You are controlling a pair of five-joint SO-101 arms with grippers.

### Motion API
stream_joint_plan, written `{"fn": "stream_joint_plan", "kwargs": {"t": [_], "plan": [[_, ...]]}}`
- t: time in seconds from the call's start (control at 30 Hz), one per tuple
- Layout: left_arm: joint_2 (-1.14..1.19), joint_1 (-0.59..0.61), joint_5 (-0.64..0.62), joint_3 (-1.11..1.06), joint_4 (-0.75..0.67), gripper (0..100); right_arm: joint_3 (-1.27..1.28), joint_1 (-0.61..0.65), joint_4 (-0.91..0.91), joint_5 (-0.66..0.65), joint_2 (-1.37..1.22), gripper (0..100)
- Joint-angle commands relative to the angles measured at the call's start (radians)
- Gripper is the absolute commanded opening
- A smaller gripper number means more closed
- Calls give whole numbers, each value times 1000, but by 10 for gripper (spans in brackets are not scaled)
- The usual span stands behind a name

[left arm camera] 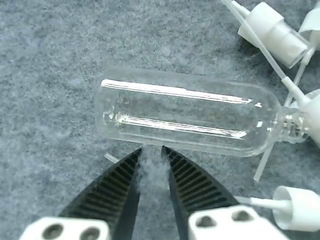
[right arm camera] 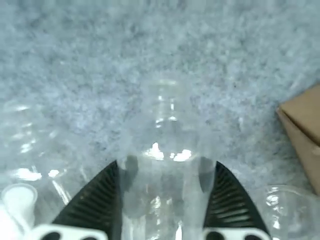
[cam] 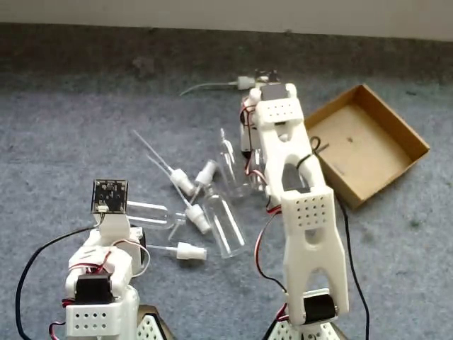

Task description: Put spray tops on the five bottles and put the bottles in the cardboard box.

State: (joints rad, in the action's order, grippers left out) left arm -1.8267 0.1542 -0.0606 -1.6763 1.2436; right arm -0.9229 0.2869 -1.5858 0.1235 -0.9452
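Your left end effector is a little open and empty. The lying bottle sits just past its tips. Your right end effector grips a second bottle.

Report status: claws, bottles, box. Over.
Left claw barely open, empty, beside lying bottle. Right claw shut on uncapped bottle. Cardboard box empty; spray tops loose on carpet.
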Motion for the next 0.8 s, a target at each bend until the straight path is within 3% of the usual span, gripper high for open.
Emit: {"fn": "stream_joint_plan", "kwargs": {"t": [0.0,0.23,0.53,0.77], "plan": [[2,-7,5,-19,-5,7,-124,-5,-90,3,76,74],[2,-7,5,-19,-5,7,-317,-7,-182,3,163,74],[2,-7,5,-19,-11,7,-219,-18,-182,3,392,74],[2,-7,15,-19,-11,8,42,-71,-182,-34,659,74]]}}
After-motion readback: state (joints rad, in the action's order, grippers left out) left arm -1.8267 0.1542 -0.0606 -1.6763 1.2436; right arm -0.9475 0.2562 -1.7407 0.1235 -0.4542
